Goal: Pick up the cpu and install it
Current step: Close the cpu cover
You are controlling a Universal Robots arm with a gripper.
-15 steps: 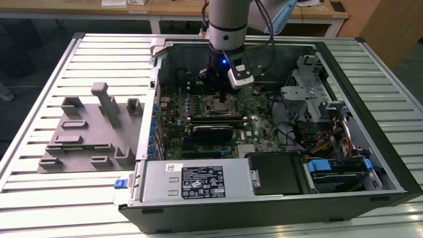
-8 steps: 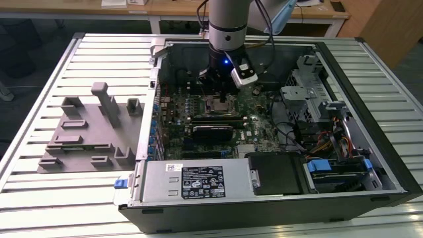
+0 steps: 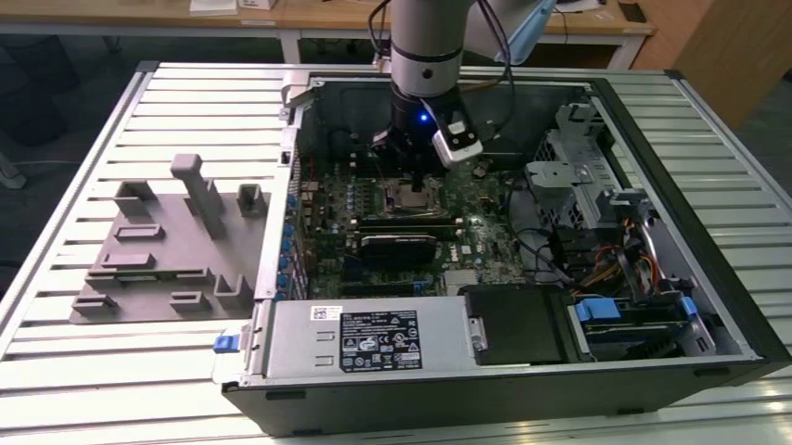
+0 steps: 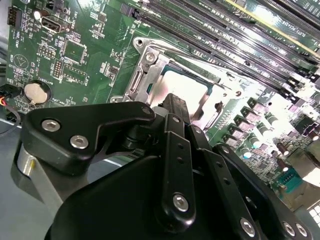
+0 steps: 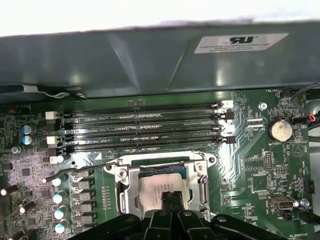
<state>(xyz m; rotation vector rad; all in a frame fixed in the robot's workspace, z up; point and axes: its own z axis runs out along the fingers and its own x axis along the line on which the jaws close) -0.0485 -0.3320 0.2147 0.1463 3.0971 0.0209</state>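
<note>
now | fingers closed together over cpu in socket | case on slatted table | wooden desk behind

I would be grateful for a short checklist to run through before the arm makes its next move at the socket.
1. The cpu lies inside the socket frame: ok.
2. The cpu sits flat and square: cannot tell, since the gripper covers part of it.
3. The gripper is over the cpu with jaws shut, not carrying it: ok.
4. The lever is latched: cannot tell.
5. The memory slots are apart from the gripper: ok.
</note>
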